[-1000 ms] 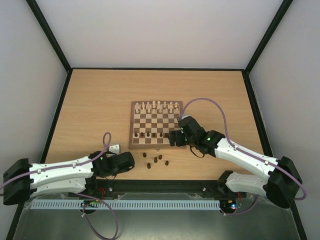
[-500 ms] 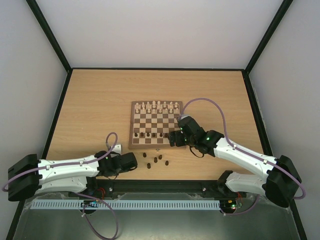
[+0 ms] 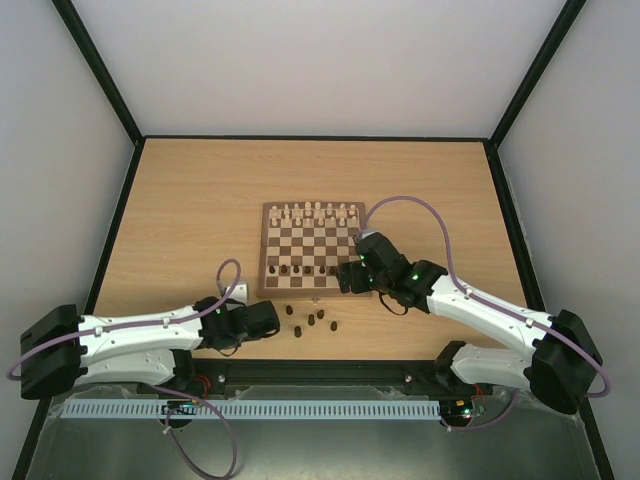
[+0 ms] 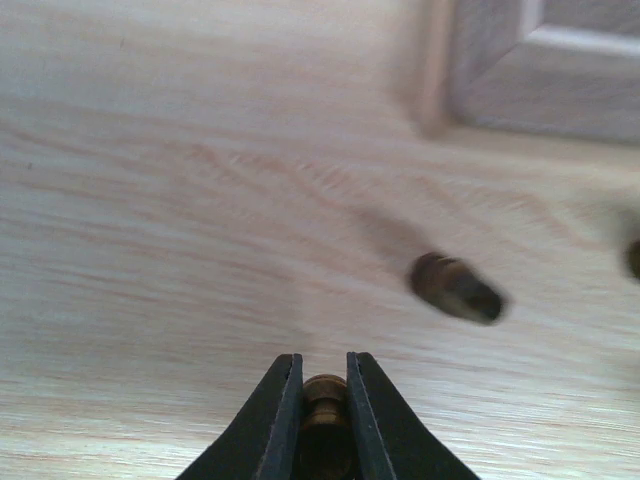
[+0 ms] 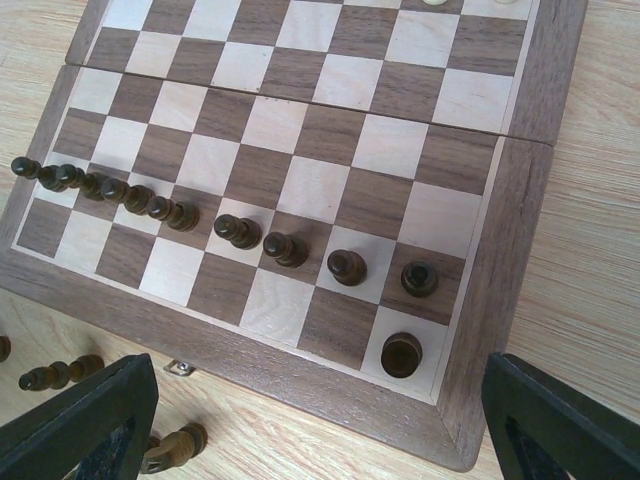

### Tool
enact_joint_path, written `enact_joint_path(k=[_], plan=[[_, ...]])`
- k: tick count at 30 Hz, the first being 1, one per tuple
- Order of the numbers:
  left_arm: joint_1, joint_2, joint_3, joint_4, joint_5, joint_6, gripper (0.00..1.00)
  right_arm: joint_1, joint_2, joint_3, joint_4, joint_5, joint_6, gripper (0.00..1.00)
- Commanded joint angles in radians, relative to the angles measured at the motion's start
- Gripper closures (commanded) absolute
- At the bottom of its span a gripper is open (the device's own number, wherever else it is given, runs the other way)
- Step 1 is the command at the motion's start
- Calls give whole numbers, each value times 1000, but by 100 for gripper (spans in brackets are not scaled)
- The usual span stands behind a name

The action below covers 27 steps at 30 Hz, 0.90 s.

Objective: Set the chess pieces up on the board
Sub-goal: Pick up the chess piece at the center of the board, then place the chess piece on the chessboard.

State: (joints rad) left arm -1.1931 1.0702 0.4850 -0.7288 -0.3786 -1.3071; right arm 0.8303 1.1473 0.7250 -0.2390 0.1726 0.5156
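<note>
Open over bare bench (image 3: 190, 200) at upper left of the top view and right of the board (image 3: 312, 240). Barred along the board's upper edge by cream-white pieces (image 3: 315, 212), lower down by a row of dark pawns (image 5: 240, 232) plus one dark piece (image 5: 402, 353) in the lower-right corner square. Free across the middle ranks. Cluttered below the board by loose chess pieces (image 3: 312, 320) beside the left hand (image 3: 276, 322); crowded at its lower-right corner by the spread right hand (image 3: 348, 278).

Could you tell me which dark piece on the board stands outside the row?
The piece on the corner square of the board, alone in the edge row; others share one row.
</note>
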Motion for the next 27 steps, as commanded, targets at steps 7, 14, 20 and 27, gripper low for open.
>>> enact_joint_path(k=[7,14,20,27], plan=[[53,66,270,-82,-113,197,94,-6,9,-1,-18,52,-7,11],[199,144,319,74,-72,430,94,-6,-16,-21,-22,86,25,11],[277,222,338,195,-32,558,95,-6,-37,-81,29,91,50,11],[298,283,348,259,-4,623,95,-6,-75,-143,79,93,69,10]])
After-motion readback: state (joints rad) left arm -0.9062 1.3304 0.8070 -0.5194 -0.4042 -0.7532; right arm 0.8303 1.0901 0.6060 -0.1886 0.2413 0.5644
